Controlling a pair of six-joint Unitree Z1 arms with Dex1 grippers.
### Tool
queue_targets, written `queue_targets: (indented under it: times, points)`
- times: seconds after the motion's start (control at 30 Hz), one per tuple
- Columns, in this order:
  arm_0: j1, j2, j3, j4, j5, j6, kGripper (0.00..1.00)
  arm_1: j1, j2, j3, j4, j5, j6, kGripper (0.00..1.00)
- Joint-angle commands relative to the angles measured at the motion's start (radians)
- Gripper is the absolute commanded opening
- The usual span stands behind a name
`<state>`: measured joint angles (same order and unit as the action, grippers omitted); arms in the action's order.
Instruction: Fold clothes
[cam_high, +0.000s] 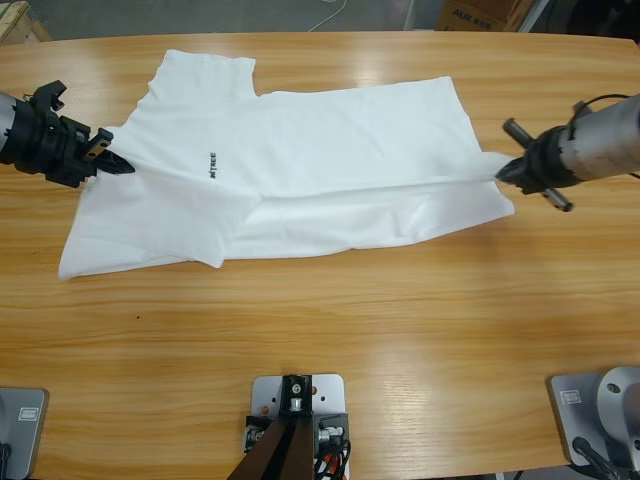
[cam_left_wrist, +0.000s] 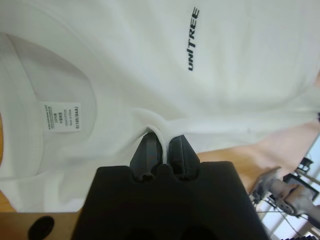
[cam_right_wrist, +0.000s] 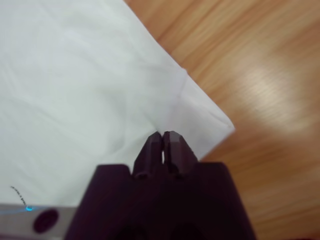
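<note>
High view: the white T-shirt lies spread across the far half of the wooden table, partly folded along its length, one sleeve pointing to the far side and a corner reaching the near left.
Lettering: small black chest lettering sits left of the shirt's middle; in the left wrist view it reads UNITREE.
Neck label: a small white label shows inside the collar in the left wrist view.
Left gripper: at the shirt's left edge, jaws pressed together on a pinch of white cloth near the collar.
Right gripper: at the shirt's right edge, jaws closed tight on a fold of fabric close to a corner of the hem.
Cloth between the grippers: a long crease runs from one pinch toward the other.
</note>
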<state>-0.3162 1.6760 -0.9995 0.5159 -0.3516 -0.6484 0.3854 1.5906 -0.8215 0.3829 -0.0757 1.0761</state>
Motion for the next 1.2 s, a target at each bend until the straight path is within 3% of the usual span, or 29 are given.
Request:
queue_targets:
  times: [0.03, 0.33, 0.37, 0.4, 0.43, 0.47, 0.5, 0.53, 0.63, 0.8, 0.9, 0.93, 1.0, 1.07, 1.2]
  points:
    - [0.003, 0.068, 0.001, -0.008, -0.018, 0.019, 0.000, 0.018, -0.026, -0.064, -0.008, -0.008, -0.026, 0.000]
    - [0.022, 0.099, -0.006, -0.008, -0.018, 0.018, 0.000, 0.003, 0.144, -0.165, -0.068, 0.001, -0.043, 0.028]
    - [0.027, 0.104, -0.009, -0.008, -0.018, 0.018, 0.000, 0.002, 0.143, -0.165, -0.070, -0.004, -0.049, 0.302]
    - [0.032, 0.108, -0.013, -0.008, -0.018, 0.018, 0.000, 0.001, 0.139, -0.165, -0.070, -0.008, -0.065, 0.696]
    - [0.035, 0.115, -0.019, -0.008, -0.018, 0.018, 0.000, 0.001, 0.128, -0.164, -0.068, -0.016, -0.103, 0.929]
    - [0.035, 0.131, -0.027, -0.008, -0.018, 0.018, 0.397, 0.001, 0.115, -0.161, -0.060, -0.020, -0.108, 0.991]
    - [0.035, 0.145, -0.033, -0.005, -0.018, 0.017, 0.797, 0.001, 0.092, -0.154, -0.032, -0.035, -0.108, 1.000]
    - [0.036, 0.148, -0.032, -0.002, -0.018, 0.016, 0.902, 0.001, 0.073, -0.144, 0.001, -0.051, -0.099, 1.000]
    - [0.039, 0.146, -0.020, 0.015, -0.018, 0.017, 0.993, 0.001, 0.018, -0.132, 0.092, -0.087, -0.056, 1.000]
    - [0.013, -0.003, 0.017, 0.090, 0.081, 0.022, 0.970, 0.001, -0.088, -0.038, 0.136, -0.093, 0.004, 0.978]
    - [-0.039, -0.111, 0.068, 0.103, 0.132, 0.016, 0.810, 0.001, -0.093, 0.019, 0.137, -0.064, 0.051, 0.861]
    - [-0.070, -0.141, 0.087, 0.104, 0.134, 0.013, 0.723, 0.001, -0.086, 0.034, 0.137, -0.056, 0.072, 0.849]
    - [-0.158, -0.172, 0.121, 0.105, 0.134, -0.011, 0.645, 0.001, -0.064, 0.056, 0.134, -0.045, 0.101, 0.780]
    - [-0.224, -0.155, 0.155, 0.100, 0.137, -0.046, 0.642, -0.002, -0.039, 0.078, 0.106, -0.036, 0.115, 0.732]
    - [-0.238, -0.108, 0.187, 0.076, 0.158, -0.053, 0.642, -0.020, -0.008, 0.109, 0.036, 0.010, 0.150, 0.720]
